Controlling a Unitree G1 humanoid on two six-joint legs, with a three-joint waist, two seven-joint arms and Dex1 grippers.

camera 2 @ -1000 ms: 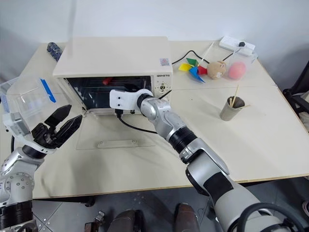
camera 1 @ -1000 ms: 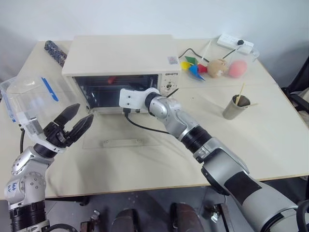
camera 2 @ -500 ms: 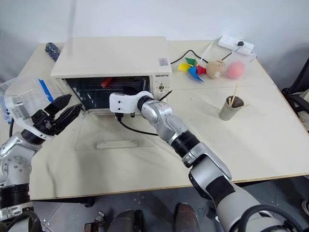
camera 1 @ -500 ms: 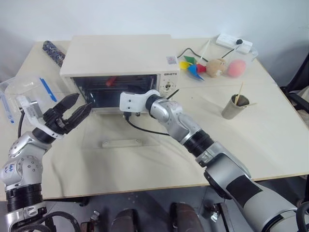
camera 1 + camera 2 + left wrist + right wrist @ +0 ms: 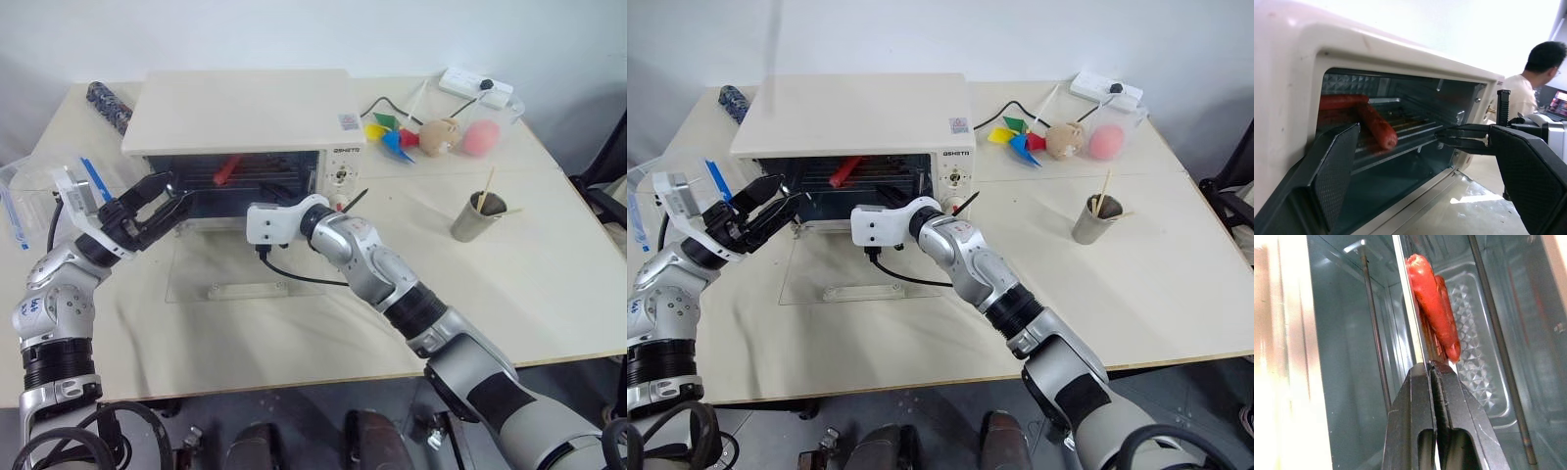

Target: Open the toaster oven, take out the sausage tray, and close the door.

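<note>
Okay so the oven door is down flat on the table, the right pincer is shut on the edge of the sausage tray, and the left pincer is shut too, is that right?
Not quite. The left pincer is open, its fingers spread wide at the toaster oven mouth, as the left wrist view shows. The rest holds: the door lies flat, and the right pincer is shut on the tray edge.

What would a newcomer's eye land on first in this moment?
The toaster oven at the table's rear, its glass door lying flat open in front, with a red sausage on the tray inside. The right gripper is shut on the tray's edge, while the left gripper, open, hovers at the oven mouth.
</note>
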